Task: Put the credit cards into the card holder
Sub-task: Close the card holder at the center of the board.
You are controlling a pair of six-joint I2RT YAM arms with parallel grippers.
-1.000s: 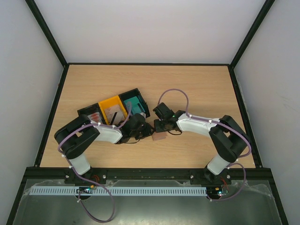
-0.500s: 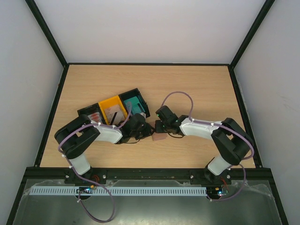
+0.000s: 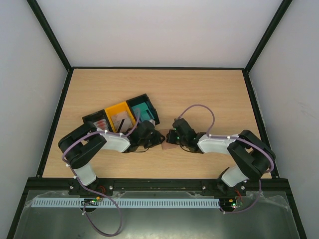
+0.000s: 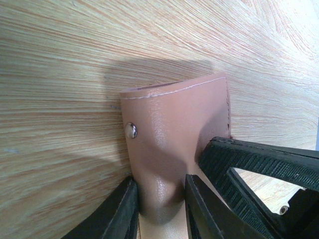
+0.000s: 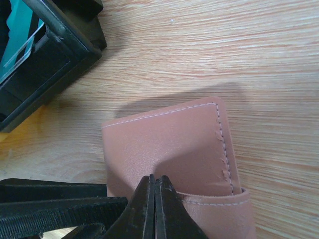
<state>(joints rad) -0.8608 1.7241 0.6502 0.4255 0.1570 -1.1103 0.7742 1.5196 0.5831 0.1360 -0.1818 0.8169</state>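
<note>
The left wrist view alone shows a metal snap stud (image 4: 130, 130) on the card holder (image 4: 174, 119). It also shows the left gripper (image 4: 159, 211) pinching the holder's near, bulging end between narrowly parted jaws. The right wrist view shows white stitching along the holder's edges and a folded lip at its near right corner. There the right gripper (image 5: 154, 199) has its jaws pressed fully together, tips over the holder's near edge; whether they touch it I cannot tell. The holder is smooth pinkish-brown leather on the wooden table (image 5: 259, 45). Farther off, that view catches a black tray (image 5: 55, 64) holding a teal card (image 5: 15, 35). Only the top view shows the holder between both grippers, near the table's middle, with a yellow tray (image 3: 113, 108) beyond.
</note>
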